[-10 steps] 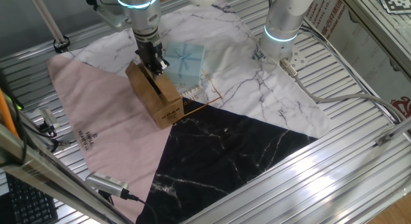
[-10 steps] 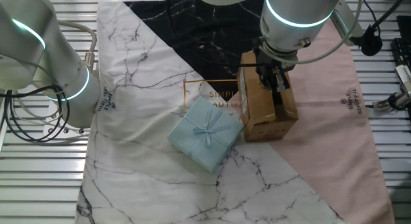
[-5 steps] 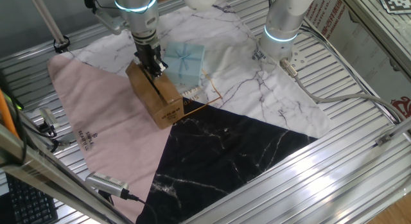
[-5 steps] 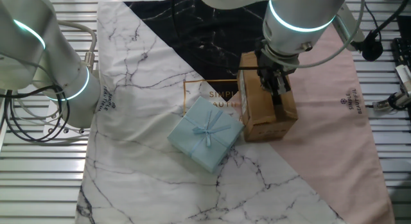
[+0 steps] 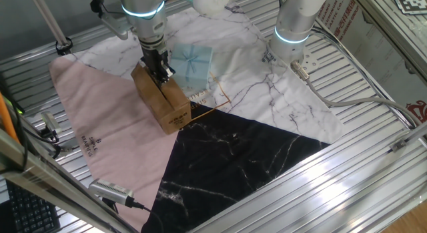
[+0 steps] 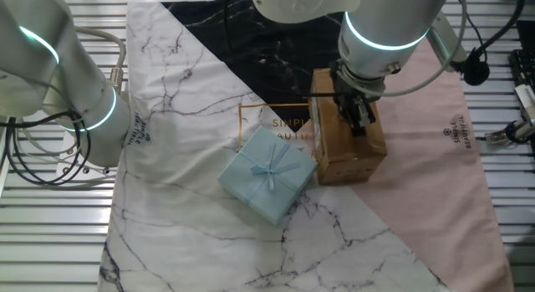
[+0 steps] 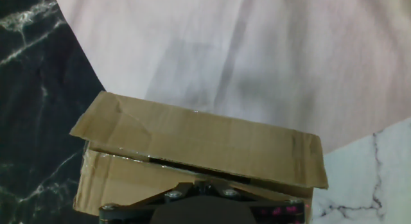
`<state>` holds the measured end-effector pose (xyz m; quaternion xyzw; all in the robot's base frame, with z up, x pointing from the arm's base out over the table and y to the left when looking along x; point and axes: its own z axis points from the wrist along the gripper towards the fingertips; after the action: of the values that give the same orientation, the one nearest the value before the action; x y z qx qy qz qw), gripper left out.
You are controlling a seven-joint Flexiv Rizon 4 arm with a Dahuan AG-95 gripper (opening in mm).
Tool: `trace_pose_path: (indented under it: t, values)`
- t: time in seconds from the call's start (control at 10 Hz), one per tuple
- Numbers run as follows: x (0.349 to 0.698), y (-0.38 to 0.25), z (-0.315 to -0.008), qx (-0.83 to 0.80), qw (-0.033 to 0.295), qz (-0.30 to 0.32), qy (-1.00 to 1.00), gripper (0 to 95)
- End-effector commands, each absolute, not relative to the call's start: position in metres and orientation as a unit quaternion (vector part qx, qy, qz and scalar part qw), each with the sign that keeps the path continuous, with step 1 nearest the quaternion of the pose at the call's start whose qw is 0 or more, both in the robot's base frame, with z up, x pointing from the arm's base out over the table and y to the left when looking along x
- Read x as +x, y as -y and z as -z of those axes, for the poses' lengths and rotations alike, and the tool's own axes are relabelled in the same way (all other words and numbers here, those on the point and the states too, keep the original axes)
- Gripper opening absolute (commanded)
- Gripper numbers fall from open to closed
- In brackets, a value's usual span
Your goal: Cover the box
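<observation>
Here, gripper (image 6: 359,118) down on top of the box (image 6: 345,151), jaws shut. Box on cloth (image 5: 107,136), at the seam of pink and marble panels, flaps folded nearly flat. Pale blue gift box (image 6: 267,175) just beside. Open pink cloth beyond. "SIMPL" partly legible nearby.

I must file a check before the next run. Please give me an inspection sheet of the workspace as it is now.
Surface: metal slatted table under a cloth of pink, black and marble parts.
Job's things: brown box upright on the cloth, top flaps folded down, a slit between them.
Clutter: pale blue gift box with bow beside the box.
Grippers: claw at the box top; shut.
Cables: grey cables on the table.
Surroundings: second robot arm, keyboard.
</observation>
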<state>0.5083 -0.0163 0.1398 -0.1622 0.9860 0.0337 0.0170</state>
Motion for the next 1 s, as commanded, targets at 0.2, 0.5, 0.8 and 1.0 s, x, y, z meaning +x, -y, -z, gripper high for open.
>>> trace_pose_path:
  t: [0.2, 0.5, 0.8, 1.0]
  values:
    - [0.5081, 0.0166, -0.1341, -0.163, 0.022, -0.034, -0.986, 0.0]
    - [0.5077, 0.0151, -0.1287, -0.162, 0.026, -0.034, -0.986, 0.0]
    - [0.5077, 0.0151, -0.1287, -0.163, 0.027, -0.033, -0.986, 0.0]
    - [0.5077, 0.015, -0.1288, -0.163, 0.026, -0.033, -0.986, 0.0]
